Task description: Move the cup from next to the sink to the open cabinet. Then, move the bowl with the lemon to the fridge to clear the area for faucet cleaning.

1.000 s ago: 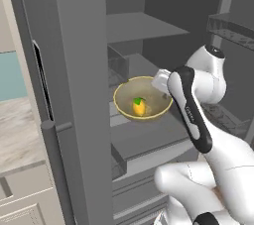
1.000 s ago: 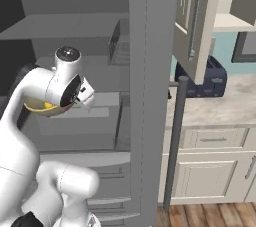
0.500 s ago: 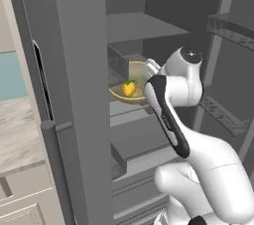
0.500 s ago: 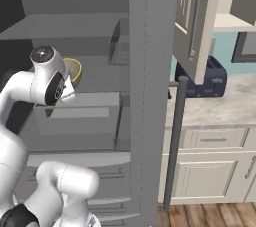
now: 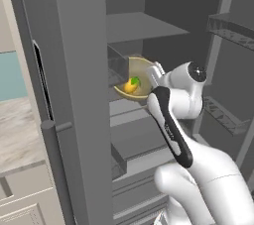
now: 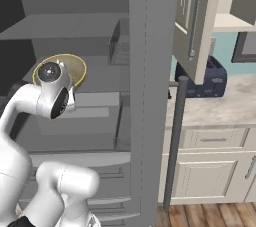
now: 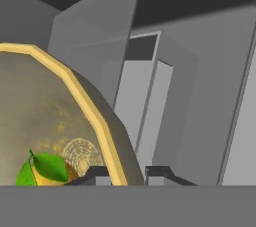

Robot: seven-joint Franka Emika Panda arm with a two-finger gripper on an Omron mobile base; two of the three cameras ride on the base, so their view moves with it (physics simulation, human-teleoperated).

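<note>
The two-finger gripper (image 7: 127, 173) pinches the wide olive-tan bowl's (image 5: 140, 78) rim, tilting it with the yellow lemon (image 5: 131, 85) inside, for placing in the tall grey fridge (image 5: 149, 26).

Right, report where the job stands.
Cup step: I cannot tell from these views. In hand: the gripper pinches the rim of the bowl, lemon still inside, held tilted within the open fridge at its middle shelves. Left: set the bowl flat on a shelf, let go, and pull the arm out.
</note>
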